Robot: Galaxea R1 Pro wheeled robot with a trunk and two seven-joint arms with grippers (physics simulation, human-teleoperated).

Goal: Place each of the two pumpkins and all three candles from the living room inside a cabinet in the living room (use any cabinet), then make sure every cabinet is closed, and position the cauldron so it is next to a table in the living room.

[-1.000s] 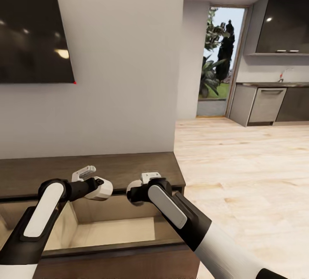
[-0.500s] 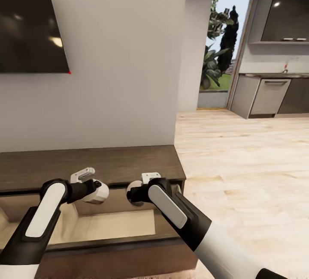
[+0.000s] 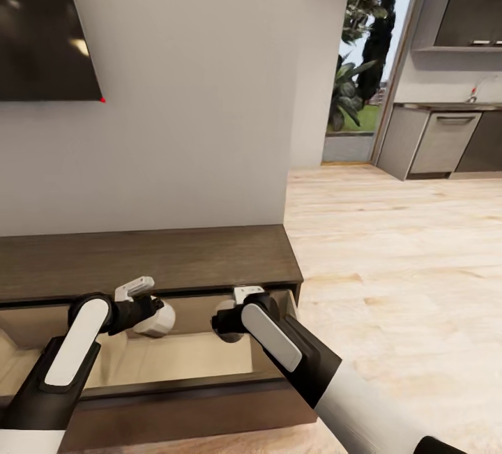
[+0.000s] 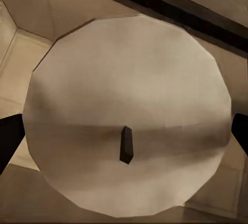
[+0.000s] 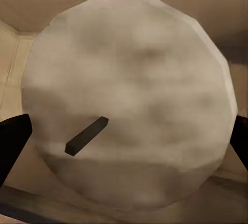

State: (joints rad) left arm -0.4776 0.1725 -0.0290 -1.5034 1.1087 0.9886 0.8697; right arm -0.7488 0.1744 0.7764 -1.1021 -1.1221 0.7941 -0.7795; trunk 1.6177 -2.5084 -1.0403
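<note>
The long dark brown cabinet (image 3: 174, 259) stands against the wall with its drawer (image 3: 188, 363) pulled out, showing light wood inside. My left gripper (image 3: 155, 316) hangs over the drawer's middle. In the left wrist view it (image 4: 125, 139) is shut on a pale beige candle (image 4: 129, 79), seen end-on with its dark wick, a dark fingertip (image 4: 9, 141) at each side. My right gripper (image 3: 224, 320) hangs beside it, nearer the drawer's right end. In the right wrist view it (image 5: 126, 136) is shut on a second, mottled grey-tan candle (image 5: 134, 69). The pumpkins, cauldron and table are out of view.
A dark TV (image 3: 35, 28) hangs on the grey wall above the cabinet. Open wood floor (image 3: 390, 266) stretches to the right toward a doorway with plants (image 3: 359, 70) and grey kitchen units (image 3: 446, 140). The drawer's dark front panel (image 3: 195, 405) lies closest to me.
The whole head view has shifted, so the camera moved. Against the cabinet top, both grippers now sit lower, inside the open drawer's mouth, each still holding its candle.
</note>
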